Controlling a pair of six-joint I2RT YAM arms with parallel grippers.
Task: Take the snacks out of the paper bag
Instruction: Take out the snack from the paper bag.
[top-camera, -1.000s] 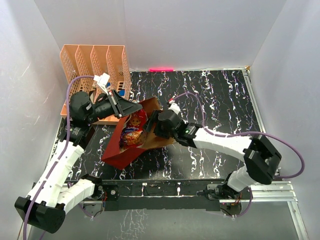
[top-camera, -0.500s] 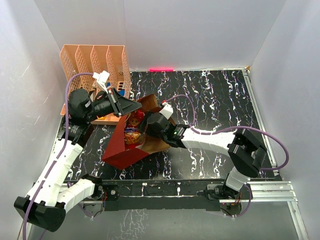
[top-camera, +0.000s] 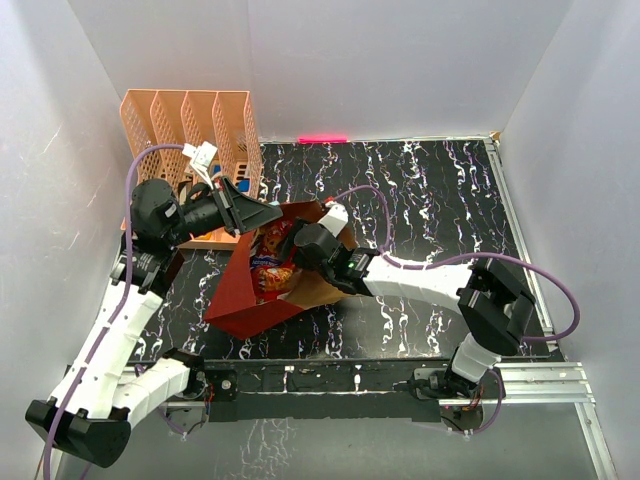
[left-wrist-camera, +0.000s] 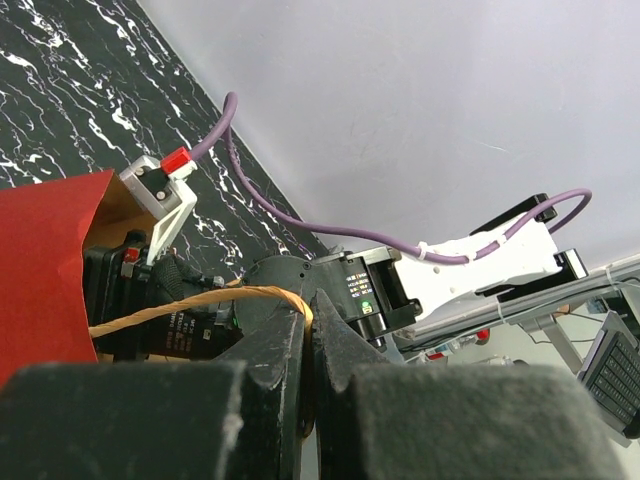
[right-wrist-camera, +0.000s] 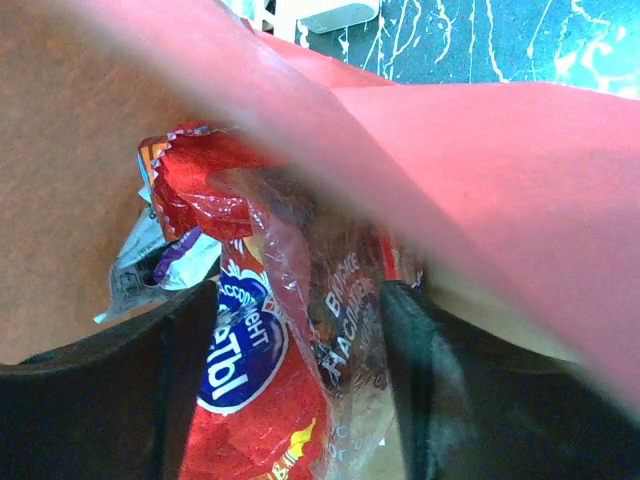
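My left fingers (left-wrist-camera: 270, 350) are clenched on the tan handle (left-wrist-camera: 190, 303), holding the paper bag (top-camera: 235, 305) open, left of the middle of the surface (top-camera: 430, 190). My right fingers (right-wrist-camera: 430, 400) are spread astride the red candy bag (right-wrist-camera: 255, 390), which lies inside. I judge the first extraction is in hand. Next I should pinch it and draw it out.

The large paper shopping bag (top-camera: 235, 305) is seen glossy red outside, kraft brown inside; its twisted paper handle (left-wrist-camera: 190, 302) is tan. A blue oval lettered white is printed on the crinkly red candy bag (right-wrist-camera: 245, 360). The black tabletop (top-camera: 440, 200) is veined white.
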